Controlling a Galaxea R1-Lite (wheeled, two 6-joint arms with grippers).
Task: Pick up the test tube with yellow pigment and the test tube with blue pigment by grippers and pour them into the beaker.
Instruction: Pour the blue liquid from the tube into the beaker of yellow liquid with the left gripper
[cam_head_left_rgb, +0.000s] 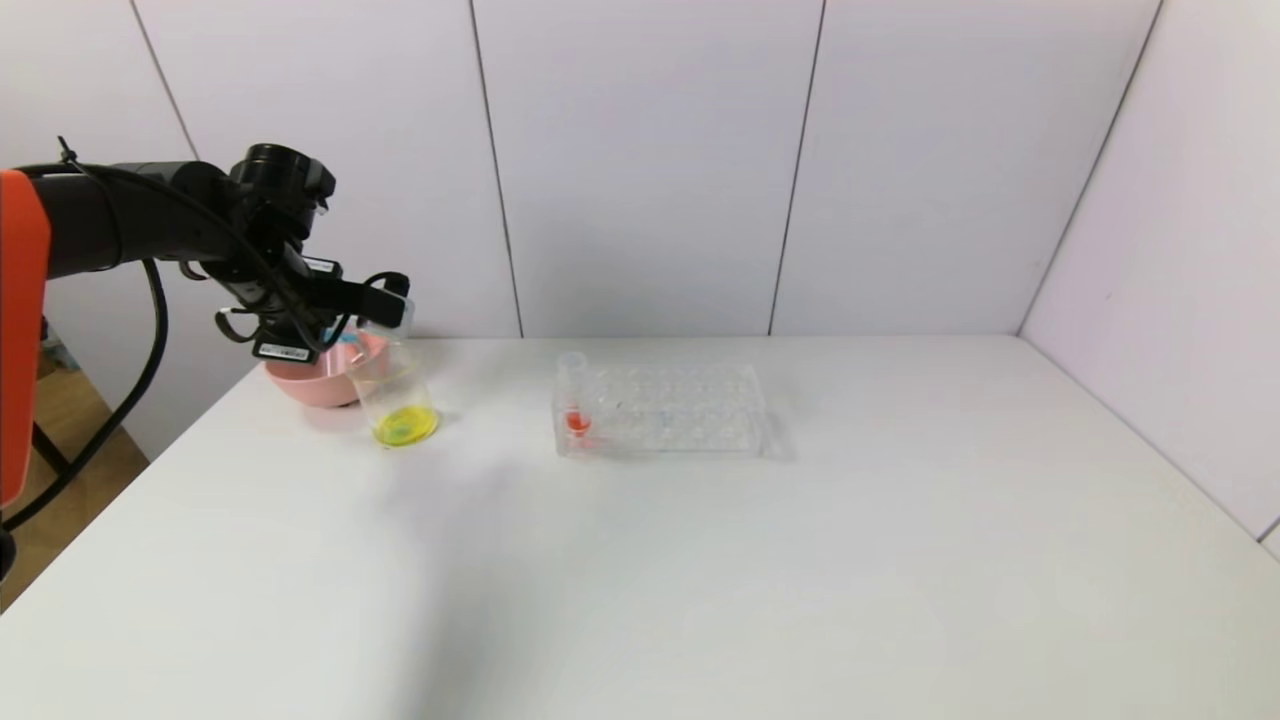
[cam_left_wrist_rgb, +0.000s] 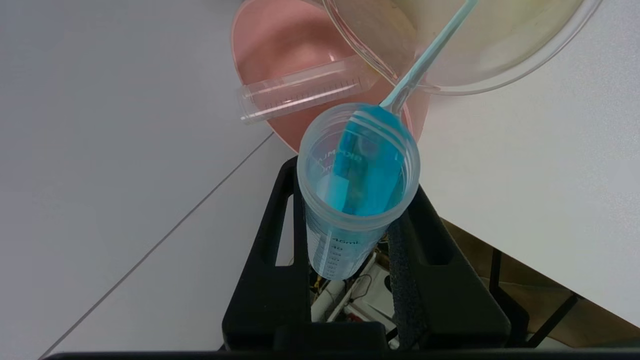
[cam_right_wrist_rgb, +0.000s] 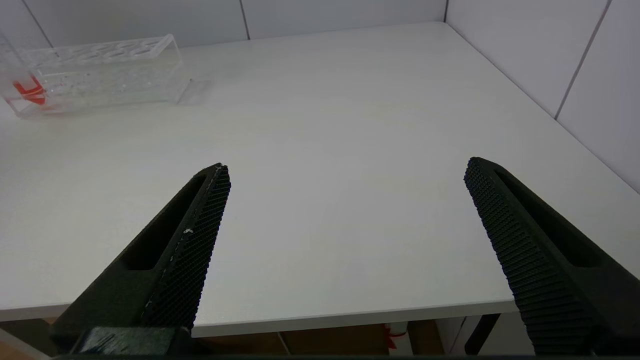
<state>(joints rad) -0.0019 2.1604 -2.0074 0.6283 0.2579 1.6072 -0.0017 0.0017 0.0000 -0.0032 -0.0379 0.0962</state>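
- left gripper (cam_left_wrist_rgb: 357, 235) is clamping the test tube with blue pigment (cam_left_wrist_rgb: 357, 185), tipped over the beaker (cam_head_left_rgb: 398, 385); a thin blue stream is running into it.
- beaker is sitting just beside the pink bowl (cam_head_left_rgb: 318, 380), yellow liquid at its bottom.
- risk: stream is crossing near the beaker rim; any tilt drift is likely spilling onto the table (cam_head_left_rgb: 700, 560) or bowl.
- count: one empty tube (cam_left_wrist_rgb: 305, 90) lying in the bowl, one red-liquid tube (cam_head_left_rgb: 575, 400) in one rack (cam_head_left_rgb: 665, 410).
- right gripper (cam_right_wrist_rgb: 345, 200) is idling wide open, holding nothing.

Tilted blue tube (cam_left_wrist_rgb: 357, 185) streams into yellow-bottomed beaker (cam_head_left_rgb: 393, 385).

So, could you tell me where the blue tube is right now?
The blue tube is clamped in the left gripper, tipped over the beaker beside the pink bowl, far left.
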